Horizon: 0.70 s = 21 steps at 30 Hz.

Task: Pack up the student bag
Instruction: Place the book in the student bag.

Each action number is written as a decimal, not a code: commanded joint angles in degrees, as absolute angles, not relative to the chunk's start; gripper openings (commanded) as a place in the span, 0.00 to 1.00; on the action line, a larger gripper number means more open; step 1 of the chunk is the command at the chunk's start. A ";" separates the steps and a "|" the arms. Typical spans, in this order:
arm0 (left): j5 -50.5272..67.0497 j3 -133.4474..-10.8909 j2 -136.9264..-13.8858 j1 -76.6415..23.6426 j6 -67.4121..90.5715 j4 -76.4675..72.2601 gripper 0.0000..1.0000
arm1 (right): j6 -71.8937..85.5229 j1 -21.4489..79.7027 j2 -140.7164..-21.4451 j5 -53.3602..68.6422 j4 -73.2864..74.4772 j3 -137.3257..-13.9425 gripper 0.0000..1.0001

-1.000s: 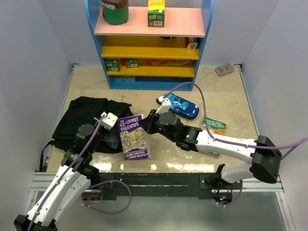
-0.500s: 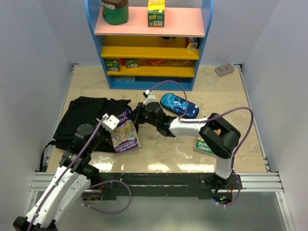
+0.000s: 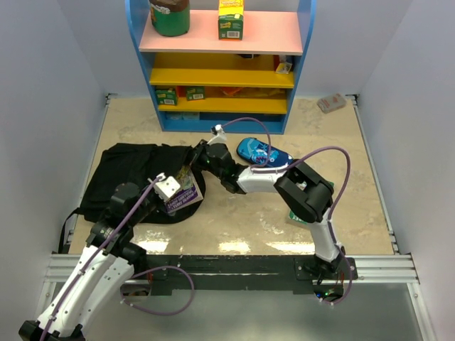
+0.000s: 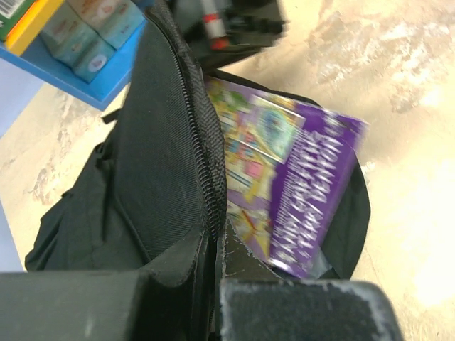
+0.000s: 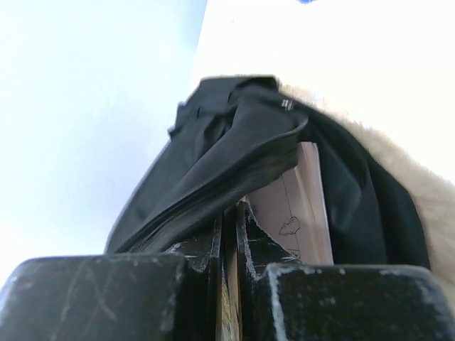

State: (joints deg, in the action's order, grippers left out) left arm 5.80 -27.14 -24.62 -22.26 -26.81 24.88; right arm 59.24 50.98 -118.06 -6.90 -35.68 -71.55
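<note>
The student bag, a soft black backpack, lies on the left of the table. My left gripper is shut on the zipper edge of its flap and holds the opening up. A purple book sits partly inside that opening. In the left wrist view its cover shows under the lifted flap. My right gripper is shut on the book's edge, just at the bag's mouth. In the right wrist view the thin book runs between the fingers, with black fabric draped over it.
A blue shelf unit with yellow and pink boards stands at the back. A blue patterned pencil case lies beside the right arm. A green book lies under the right arm's elbow. A small pale object sits at the back right.
The right gripper has carried the purple book leftward from the bag's edge into the bag's mouth. The left gripper has kept its hold on the flap.
</note>
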 commanded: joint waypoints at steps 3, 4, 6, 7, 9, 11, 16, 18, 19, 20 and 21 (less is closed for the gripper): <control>10.81 -30.67 -19.42 -22.24 -27.95 24.26 0.00 | 69.16 50.98 -121.63 -16.25 -38.94 -81.64 0.00; 10.90 -30.85 -19.60 -22.24 -28.12 24.43 0.00 | 69.78 51.24 -121.81 -17.22 -36.59 -82.87 0.00; 10.90 -30.76 -20.12 -22.24 -28.48 24.17 0.00 | 70.66 52.29 -121.12 -21.60 -34.20 -83.14 0.00; 10.90 -30.67 -20.21 -22.24 -28.39 24.08 0.00 | 70.66 52.99 -120.85 -23.36 -32.36 -82.71 0.00; 11.07 -30.50 -20.74 -22.24 -28.13 23.73 0.00 | 71.98 53.87 -119.89 -28.28 -29.64 -81.92 0.00; 11.25 -30.32 -20.83 -22.24 -27.86 23.29 0.00 | 72.07 54.40 -118.92 -29.88 -28.21 -80.95 0.00; 10.46 -30.15 -20.92 -22.24 -28.21 23.03 0.00 | 64.62 54.58 -121.02 -23.30 -15.05 -87.62 0.34; 9.94 -30.06 -20.66 -22.24 -28.56 23.12 0.00 | 62.50 54.58 -119.89 -20.94 -13.72 -84.40 0.61; 9.76 -30.06 -20.57 -22.24 -28.65 23.20 0.00 | 60.75 54.58 -118.06 -20.57 -13.62 -82.90 0.80; 9.58 -29.97 -20.31 -22.24 -28.83 23.29 0.00 | 59.60 54.58 -117.08 -20.65 -13.01 -81.40 0.84; 9.49 -30.06 -20.22 -22.24 -28.92 23.38 0.00 | 58.89 54.58 -116.11 -21.00 -11.53 -78.95 0.86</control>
State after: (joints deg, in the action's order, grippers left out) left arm 7.27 -27.66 -24.86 -22.26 -28.23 26.00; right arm 64.36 54.37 -122.06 -22.13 -17.21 -83.35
